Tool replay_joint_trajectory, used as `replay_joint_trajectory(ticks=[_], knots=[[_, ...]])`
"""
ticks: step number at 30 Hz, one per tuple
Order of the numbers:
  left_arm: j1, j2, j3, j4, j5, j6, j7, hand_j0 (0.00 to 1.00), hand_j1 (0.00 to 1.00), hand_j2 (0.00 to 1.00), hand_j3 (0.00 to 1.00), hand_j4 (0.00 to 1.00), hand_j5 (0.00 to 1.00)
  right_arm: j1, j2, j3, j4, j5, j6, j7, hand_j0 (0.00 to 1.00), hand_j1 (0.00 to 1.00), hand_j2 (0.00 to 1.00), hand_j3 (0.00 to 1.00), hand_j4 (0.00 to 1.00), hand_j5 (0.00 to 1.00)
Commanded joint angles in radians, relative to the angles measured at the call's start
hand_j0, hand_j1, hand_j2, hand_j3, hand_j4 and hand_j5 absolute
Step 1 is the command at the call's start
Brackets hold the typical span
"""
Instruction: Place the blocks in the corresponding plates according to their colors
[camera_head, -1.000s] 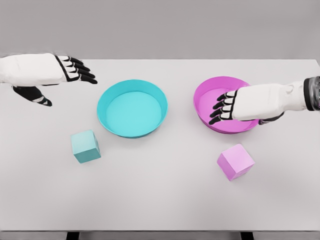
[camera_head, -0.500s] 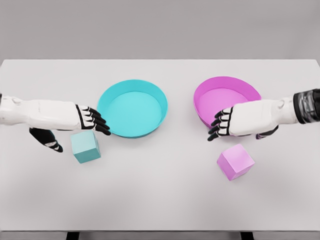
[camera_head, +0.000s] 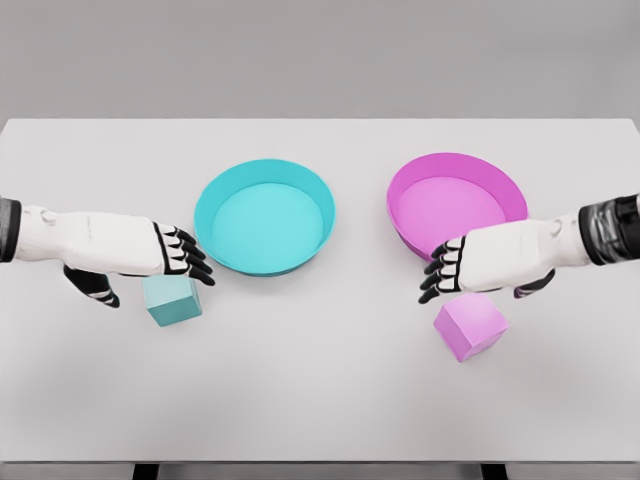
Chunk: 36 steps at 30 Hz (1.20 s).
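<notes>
A cyan block (camera_head: 175, 302) sits on the white table left of the cyan plate (camera_head: 265, 216). My left hand (camera_head: 170, 258) hovers over the block's top edge, fingers spread, holding nothing. A magenta block (camera_head: 470, 326) lies in front of the magenta plate (camera_head: 456, 205). Just above it and over the plate's near rim is my right hand (camera_head: 462, 268), fingers relaxed and open, partly covering the block's far edge. Both plates hold nothing.
The white table (camera_head: 320, 400) spans the whole view, with its front edge near the bottom and a grey wall behind.
Both hands have come down and toward me: the left from the far left to over the cyan block, the right from over the magenta plate to just above the magenta block.
</notes>
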Motion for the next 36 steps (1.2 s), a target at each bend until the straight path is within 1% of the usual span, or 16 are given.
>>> replay_joint_trajectory(ticks=[1,4,7,9,11,14,27,29,36], knots=[[0.0,-0.012,0.003,0.001,-0.033,0.002,0.0,0.99,0.99,0.99,0.99,0.99,0.99,0.0,0.0,0.007,-0.001,0.0,0.002,0.0,1.0,1.0,1.0,1.0,1.0,1.0],[0.014,-0.015,0.006,0.001,-0.04,0.002,0.0,0.99,0.99,0.99,0.99,0.99,0.99,0.0,0.0,0.016,-0.001,0.007,0.002,0.0,1.0,1.0,1.0,1.0,1.0,1.0],[0.014,-0.032,0.006,0.002,-0.059,0.002,0.0,0.96,0.96,0.96,0.96,0.96,0.96,0.0,0.0,0.027,0.0,0.03,0.002,0.0,1.0,1.0,1.0,1.0,1.0,1.0],[0.015,-0.038,0.007,0.012,-0.061,0.002,0.0,0.95,0.95,0.95,0.95,0.95,0.95,0.0,0.001,0.027,0.0,0.034,0.002,0.0,1.0,1.0,1.0,1.0,1.0,1.0],[0.034,-0.051,0.016,0.021,-0.061,0.002,0.0,0.93,0.93,0.93,0.93,0.93,0.93,-0.002,0.001,0.027,-0.001,0.06,0.002,0.0,1.0,1.0,1.0,1.0,1.0,1.0],[0.049,-0.074,0.018,0.039,-0.084,0.002,0.0,0.93,0.93,0.93,0.93,0.93,0.93,-0.002,0.004,0.027,-0.001,0.06,0.002,0.0,1.0,1.0,1.0,1.0,1.0,1.0],[0.066,-0.078,0.018,0.045,-0.093,0.002,0.0,0.93,0.93,0.93,0.93,0.93,0.93,0.0,0.023,0.041,-0.001,0.062,0.002,0.0,1.0,1.0,1.0,1.0,1.0,1.0],[0.078,-0.081,0.018,0.058,-0.096,0.002,0.0,0.93,0.93,0.93,0.93,0.93,0.93,0.0,0.026,0.049,-0.001,0.062,0.002,0.0,1.0,1.0,1.0,1.0,1.0,1.0],[0.08,-0.095,0.018,0.075,-0.098,0.002,0.0,0.93,0.93,0.93,0.93,0.93,0.93,-0.002,0.033,0.067,-0.001,0.066,0.002,0.0,1.0,1.0,1.0,1.0,1.0,1.0]])
